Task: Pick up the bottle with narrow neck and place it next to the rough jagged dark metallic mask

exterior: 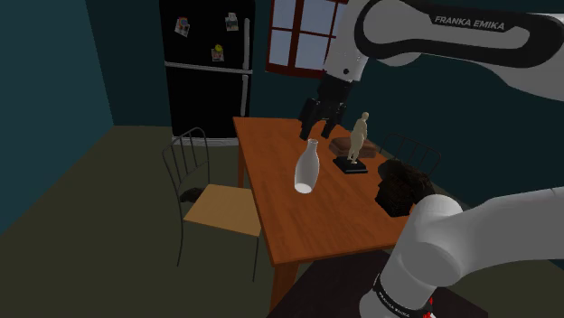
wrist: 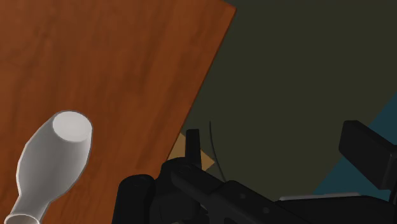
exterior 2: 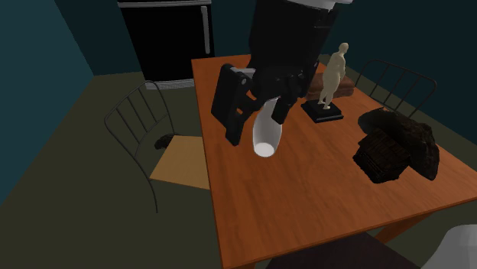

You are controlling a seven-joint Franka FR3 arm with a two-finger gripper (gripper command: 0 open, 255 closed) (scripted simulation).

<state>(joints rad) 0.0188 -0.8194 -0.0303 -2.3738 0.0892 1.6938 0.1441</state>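
A white bottle with a narrow neck [exterior: 307,168] is in the middle of the wooden table [exterior: 298,226]. It is upright, its flat base showing through the see-through body and its neck pointing up. I cannot tell whether it rests on the table. The gripper [exterior 2: 254,126] hangs off to one side of the neck with its black fingers [exterior 2: 232,115] apart, so it is open and clasps nothing. In the wrist view the bottle [wrist: 54,159] lies off to one side of the hand, over the table [wrist: 95,57]. The dark jagged mask [exterior 2: 397,149] sits near the table's right edge [exterior: 402,185].
A pale figurine [exterior 2: 332,72] on a black base stands between bottle and mask, with a brown block [exterior 2: 345,82] behind it. A wire chair [exterior: 203,181] stands at the table's left side and another [exterior 2: 397,80] at the right. A black fridge [exterior: 206,63] stands beyond the table.
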